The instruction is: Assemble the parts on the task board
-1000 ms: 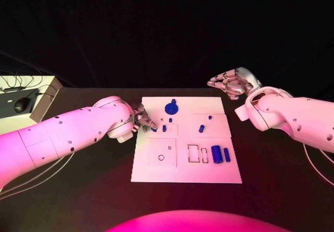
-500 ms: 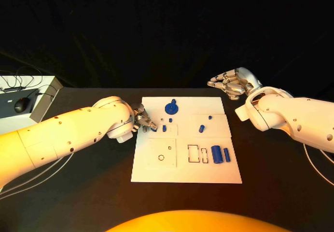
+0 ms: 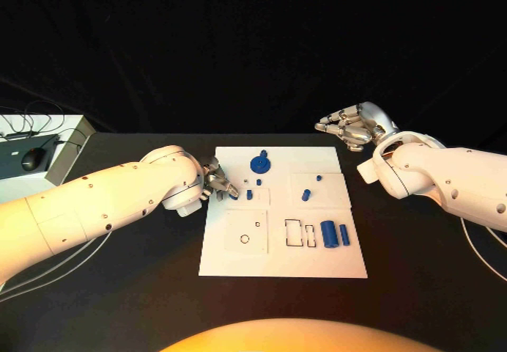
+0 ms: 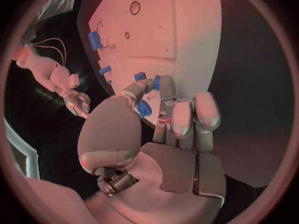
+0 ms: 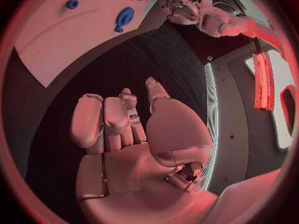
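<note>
Left hand [image 3: 220,183]: at the left edge of the task board [image 3: 283,257]; its fingertips [image 4: 144,86] are closed around a small blue part [image 4: 144,108] (most of the piece is hidden, so its axis cannot be told).
Right hand [image 3: 352,125]: above the table beyond the board's far right corner, fingers curled in on nothing.
Blue pegs [image 3: 249,195]: short, near the left fingertips, on the board.
Two blue cylinders [image 3: 335,234]: lying by the board's right edge, long axes running from near edge to far edge.
Blue disc [image 3: 258,163]: at the board's far edge.
</note>
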